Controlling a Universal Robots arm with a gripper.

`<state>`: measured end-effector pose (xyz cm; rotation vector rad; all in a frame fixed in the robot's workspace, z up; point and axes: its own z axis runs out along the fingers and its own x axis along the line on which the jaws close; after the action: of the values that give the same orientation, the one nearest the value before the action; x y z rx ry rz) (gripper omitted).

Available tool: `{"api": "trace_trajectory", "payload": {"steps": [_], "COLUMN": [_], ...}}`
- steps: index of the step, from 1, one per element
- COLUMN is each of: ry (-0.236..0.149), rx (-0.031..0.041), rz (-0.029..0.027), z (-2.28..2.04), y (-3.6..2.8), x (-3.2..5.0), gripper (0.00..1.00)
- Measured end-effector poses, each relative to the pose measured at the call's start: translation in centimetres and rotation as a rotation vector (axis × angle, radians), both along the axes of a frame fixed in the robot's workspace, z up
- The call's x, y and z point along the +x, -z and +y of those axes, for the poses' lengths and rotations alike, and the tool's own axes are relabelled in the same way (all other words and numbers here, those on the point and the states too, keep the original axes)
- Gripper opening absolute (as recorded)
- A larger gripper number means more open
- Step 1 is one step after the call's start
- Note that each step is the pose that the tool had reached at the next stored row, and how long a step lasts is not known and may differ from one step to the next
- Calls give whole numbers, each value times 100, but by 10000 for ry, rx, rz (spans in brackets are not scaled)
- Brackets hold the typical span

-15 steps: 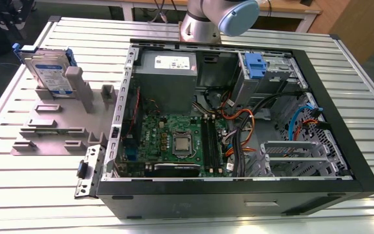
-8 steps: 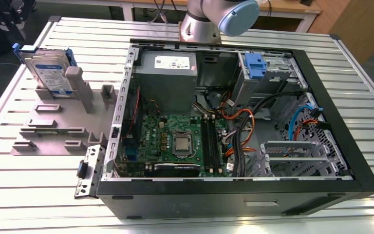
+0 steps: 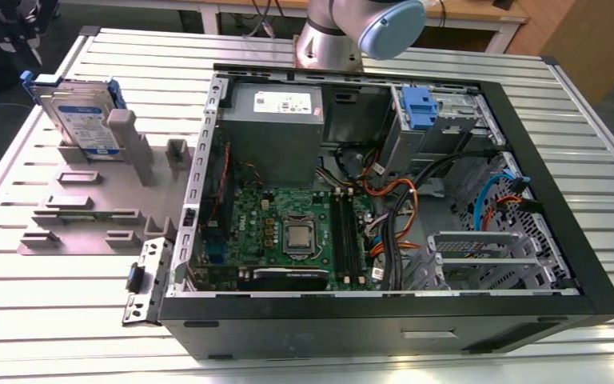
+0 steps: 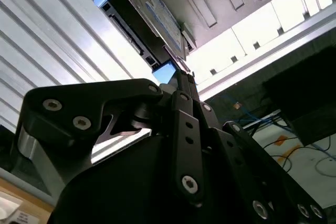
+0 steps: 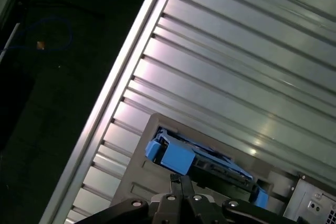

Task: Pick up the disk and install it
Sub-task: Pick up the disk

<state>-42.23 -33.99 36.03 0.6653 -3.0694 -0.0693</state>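
Observation:
The disk, a silver drive with a white-and-blue label in a blue bracket, stands on edge in a grey holder on the exterior view's left, outside the open computer case. In both wrist views my gripper is shut, its fingertips together with nothing between them. It hangs above the disk, in line with one blue bracket end and apart from it. The arm stands at the far edge of the table.
The case lies open on its side, with a blue caddy in its upper drive bay, a grey power supply, the motherboard and loose cables. The ribbed metal table surrounds it. The grey holder has several slots.

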Motion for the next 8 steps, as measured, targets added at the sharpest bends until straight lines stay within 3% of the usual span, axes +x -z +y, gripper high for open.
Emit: {"api": "trace_trajectory", "payload": {"steps": [2,8], "ry": [-199,-302], "rx": [0,1], "rz": [0,0], "z": [0,0], "y": [0,0], "x": [0,0], "gripper": [11,11]}}
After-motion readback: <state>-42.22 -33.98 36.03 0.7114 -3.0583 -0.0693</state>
